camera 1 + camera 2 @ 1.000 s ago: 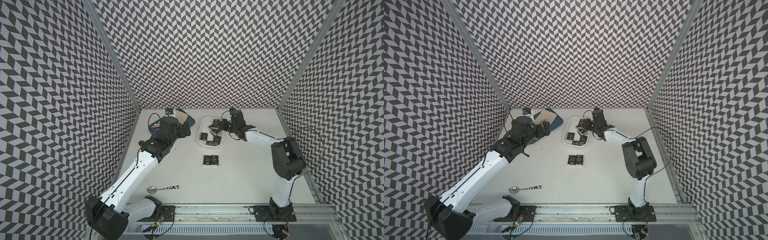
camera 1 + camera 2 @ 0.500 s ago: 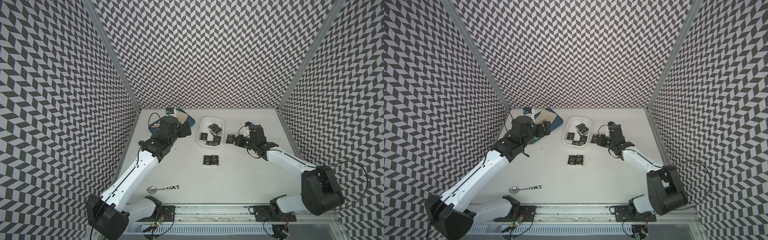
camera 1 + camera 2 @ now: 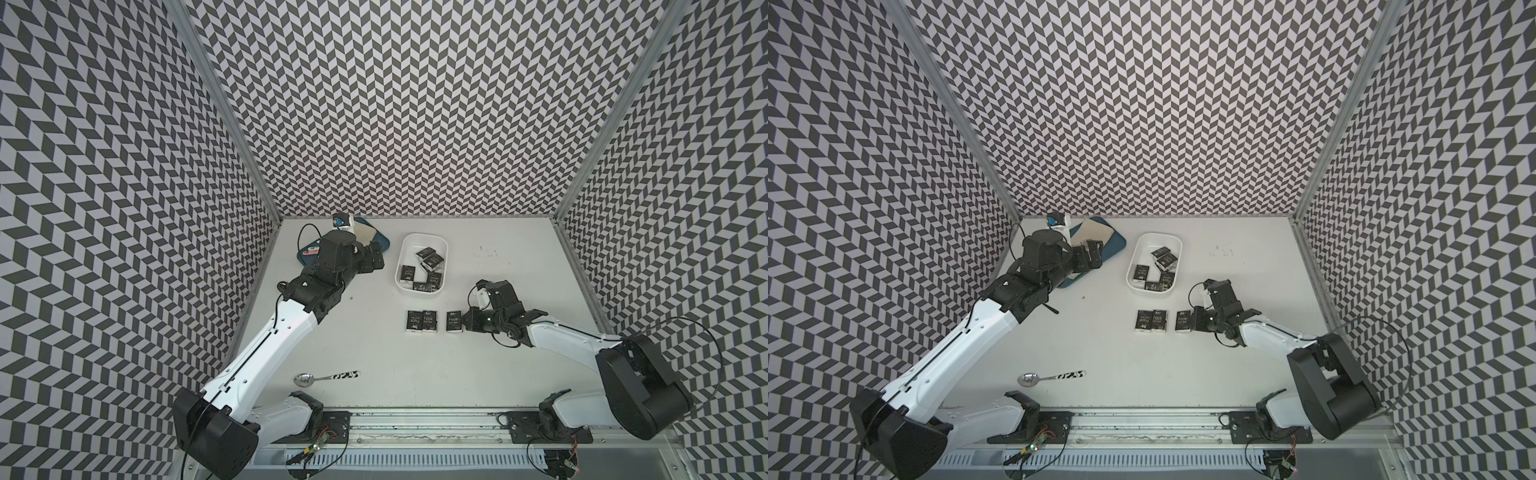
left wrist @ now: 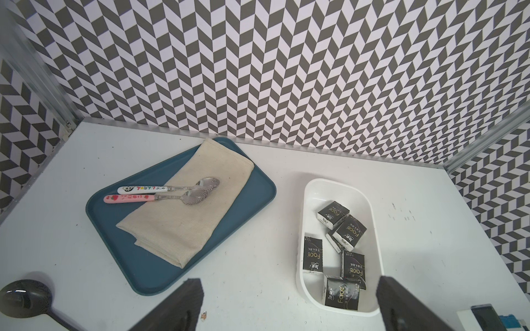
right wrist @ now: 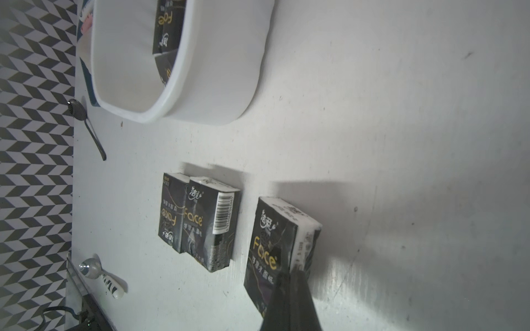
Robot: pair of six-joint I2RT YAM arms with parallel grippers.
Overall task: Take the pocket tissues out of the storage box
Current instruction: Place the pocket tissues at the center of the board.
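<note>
Right wrist view alone shows pocket tissues' (image 5: 200, 229) barcode (image 5: 223, 213).

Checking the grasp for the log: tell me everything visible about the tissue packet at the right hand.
The tissue packet is a small, flat, black rectangular pack in glossy film. It has gold-toned "Face" print and Chinese characters, and one side face is white. The right hand is shut on one long side. The packet sits slightly tilted, low over the white table, on the robot's side of the storage box. It is beside but apart from a pair of like packets. I cannot tell whether it touches the table.
</note>
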